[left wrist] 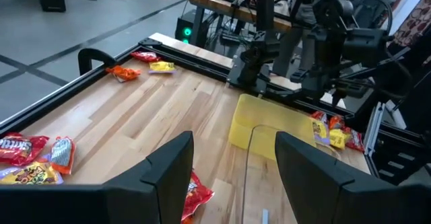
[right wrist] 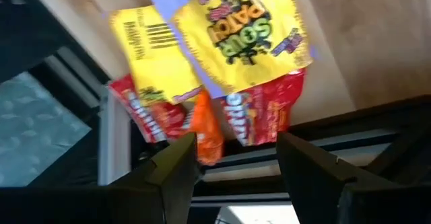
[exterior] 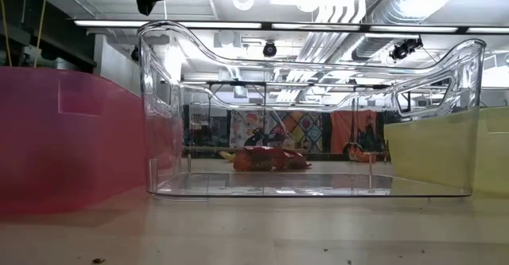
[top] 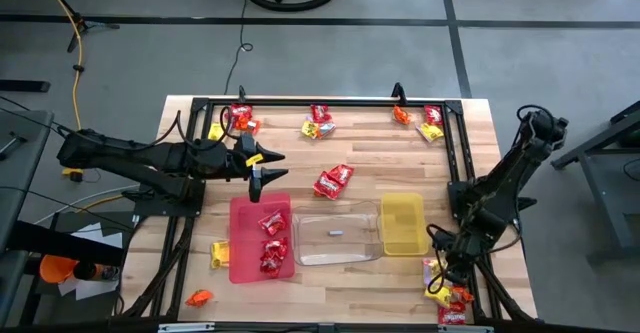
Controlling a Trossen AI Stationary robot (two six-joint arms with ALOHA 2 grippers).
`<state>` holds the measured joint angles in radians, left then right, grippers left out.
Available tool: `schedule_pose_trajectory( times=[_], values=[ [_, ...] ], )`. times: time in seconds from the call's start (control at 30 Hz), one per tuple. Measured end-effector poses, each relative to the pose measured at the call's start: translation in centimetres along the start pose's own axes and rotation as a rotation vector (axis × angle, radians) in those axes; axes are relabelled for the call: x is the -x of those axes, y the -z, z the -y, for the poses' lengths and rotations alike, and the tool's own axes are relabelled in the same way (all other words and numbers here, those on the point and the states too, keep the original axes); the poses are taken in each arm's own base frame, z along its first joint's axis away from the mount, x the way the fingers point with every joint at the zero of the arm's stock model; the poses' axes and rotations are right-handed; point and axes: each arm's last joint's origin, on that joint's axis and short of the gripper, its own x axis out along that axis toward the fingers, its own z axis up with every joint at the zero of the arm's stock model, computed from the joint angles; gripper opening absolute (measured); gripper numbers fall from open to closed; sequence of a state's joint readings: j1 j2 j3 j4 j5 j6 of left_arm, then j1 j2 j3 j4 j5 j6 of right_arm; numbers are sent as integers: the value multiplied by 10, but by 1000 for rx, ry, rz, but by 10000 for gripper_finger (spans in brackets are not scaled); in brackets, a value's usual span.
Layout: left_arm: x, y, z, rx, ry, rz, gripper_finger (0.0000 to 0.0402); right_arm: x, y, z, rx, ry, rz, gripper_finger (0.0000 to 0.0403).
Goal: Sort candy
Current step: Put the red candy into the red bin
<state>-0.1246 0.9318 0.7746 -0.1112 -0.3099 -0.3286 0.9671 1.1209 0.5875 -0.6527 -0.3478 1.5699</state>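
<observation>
High view looking straight down over the whole table [top: 330, 143], low view sitting at table height, peering level through the clear tray [exterior: 310, 114], left wrist view facing toward three o'clock, sharing the yellow tray [left wrist: 269, 126], right wrist view hovering close over candy [right wrist: 239, 32]

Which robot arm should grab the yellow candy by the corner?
The right, probably. The right gripper hangs directly over the yellow candy packets, its jaws open. The left gripper hovers far off, above the red tray.
</observation>
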Motion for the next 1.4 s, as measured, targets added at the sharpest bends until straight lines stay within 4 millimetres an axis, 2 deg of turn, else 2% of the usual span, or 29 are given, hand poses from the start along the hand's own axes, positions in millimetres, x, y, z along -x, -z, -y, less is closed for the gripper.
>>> schedule_pose_trajectory(
  times=[0.2,0.33,0.67,0.77,0.83,0.93,1.0,1.17,1.27,1.4],
  values=[
    [0,0,0,0,0,0,198,-26,-1,-8,108,51,-20,197],
    [0,0,0,0,-6,2,198,-41,-2,-6,115,130,-27,197],
    [0,0,0,9,-9,3,197,-58,-8,-6,103,189,-33,195],
    [0,0,0,8,-10,3,197,-58,-8,-6,105,188,-35,174],
    [0,0,0,7,-10,3,197,-56,-7,-9,133,196,-39,137],
    [1,-1,-1,-21,-9,8,197,-49,-4,-17,172,216,-40,47],
    [3,-2,-1,-35,-9,20,197,-42,-1,-28,207,213,-46,16],
    [4,-3,-2,-62,-29,33,197,-14,9,-51,277,265,-72,24],
    [4,-3,-2,-71,-35,31,197,11,14,-63,311,314,-88,7],
    [4,-3,-1,-69,-34,38,197,47,17,-79,355,353,-64,11]
  ],
)
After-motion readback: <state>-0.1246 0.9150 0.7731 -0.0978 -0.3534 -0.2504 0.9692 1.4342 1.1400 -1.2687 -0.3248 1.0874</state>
